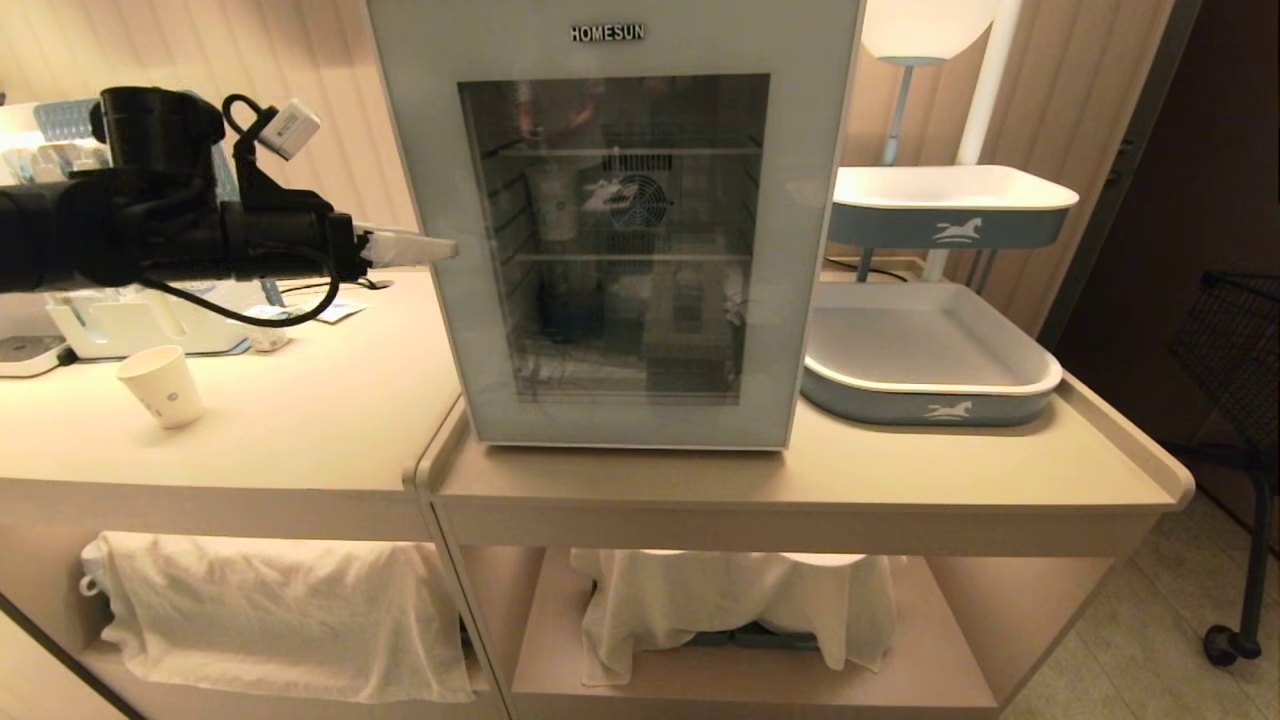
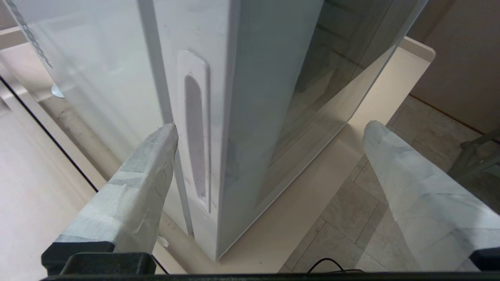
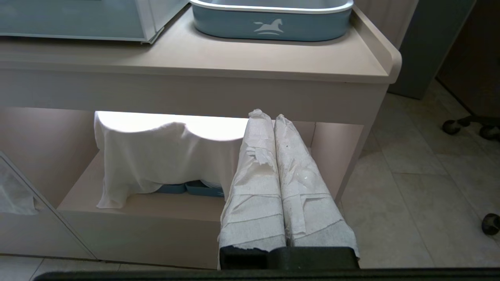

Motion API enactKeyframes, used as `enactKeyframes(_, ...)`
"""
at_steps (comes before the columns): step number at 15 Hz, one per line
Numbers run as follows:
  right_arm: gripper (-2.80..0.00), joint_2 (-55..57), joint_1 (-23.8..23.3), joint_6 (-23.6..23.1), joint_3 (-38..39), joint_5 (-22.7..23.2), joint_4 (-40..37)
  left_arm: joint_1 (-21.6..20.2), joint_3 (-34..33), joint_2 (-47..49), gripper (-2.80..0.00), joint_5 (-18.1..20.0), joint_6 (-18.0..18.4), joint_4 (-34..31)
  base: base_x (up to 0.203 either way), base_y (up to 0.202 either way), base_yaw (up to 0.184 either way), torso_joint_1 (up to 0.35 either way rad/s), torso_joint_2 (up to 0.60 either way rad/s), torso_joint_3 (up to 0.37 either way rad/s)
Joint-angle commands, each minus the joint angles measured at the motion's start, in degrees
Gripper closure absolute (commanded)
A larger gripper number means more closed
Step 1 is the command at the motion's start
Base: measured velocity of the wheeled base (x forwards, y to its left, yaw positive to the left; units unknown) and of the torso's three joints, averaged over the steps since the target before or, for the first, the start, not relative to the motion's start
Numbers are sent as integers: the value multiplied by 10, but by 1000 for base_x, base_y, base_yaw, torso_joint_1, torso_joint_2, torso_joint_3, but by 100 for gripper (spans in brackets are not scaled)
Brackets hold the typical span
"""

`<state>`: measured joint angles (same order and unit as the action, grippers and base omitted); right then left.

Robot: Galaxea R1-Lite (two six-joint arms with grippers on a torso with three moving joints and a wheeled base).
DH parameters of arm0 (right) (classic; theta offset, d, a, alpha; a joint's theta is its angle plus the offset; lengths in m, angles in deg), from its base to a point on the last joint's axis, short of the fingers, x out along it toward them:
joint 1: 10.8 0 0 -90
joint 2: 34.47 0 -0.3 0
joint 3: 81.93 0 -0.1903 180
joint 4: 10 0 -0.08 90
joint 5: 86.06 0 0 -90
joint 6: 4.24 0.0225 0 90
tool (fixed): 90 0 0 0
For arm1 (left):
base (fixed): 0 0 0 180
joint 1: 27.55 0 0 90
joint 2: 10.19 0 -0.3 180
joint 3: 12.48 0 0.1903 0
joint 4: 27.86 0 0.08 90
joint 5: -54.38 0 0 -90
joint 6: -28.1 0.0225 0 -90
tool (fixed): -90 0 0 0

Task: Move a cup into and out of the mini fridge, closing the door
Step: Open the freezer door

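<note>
The mini fridge [image 1: 440,150] is white. Its door [image 1: 810,250] is pale grey with dark glass. The cup [image 1: 162,386] is white with tiny blue marks.

Your left arm reached level across the desk from its left side, the left gripper [image 2: 269,128] with its taped fingers [image 2: 144,171] spread wide, one tip at the fridge's left front edge. Your right gripper [image 3: 273,117] hung low before the desk's front edge, fingers [image 3: 254,175] pressed together, holding nothing.
</note>
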<state>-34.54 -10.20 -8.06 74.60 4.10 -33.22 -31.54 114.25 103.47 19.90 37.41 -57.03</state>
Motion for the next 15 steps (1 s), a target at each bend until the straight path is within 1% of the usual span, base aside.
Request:
enactKeyframes(1,0,1,0,-1,0,0,0,-1,0,2,-280,3,-4,-2,0,0,0,0,0,0)
enactKeyframes(5,0,1,0,-1,0,0,0,7,-2,-1,-280,5,-7,-2,0,0,0,0,0,0)
enactKeyframes(9,0,1,0,-1,0,0,0,15,-19,-11,-280,5,-12,-2,0,0,0,0,0,0)
enactKeyframes(13,0,1,0,-1,0,0,0,19,-39,-33,-280,5,-24,-1,0,0,0,0,0,0)
enactKeyframes(15,0,1,0,-1,0,0,0,19,-34,-26,-280,4,-25,2,0,0,0,0,0,0)
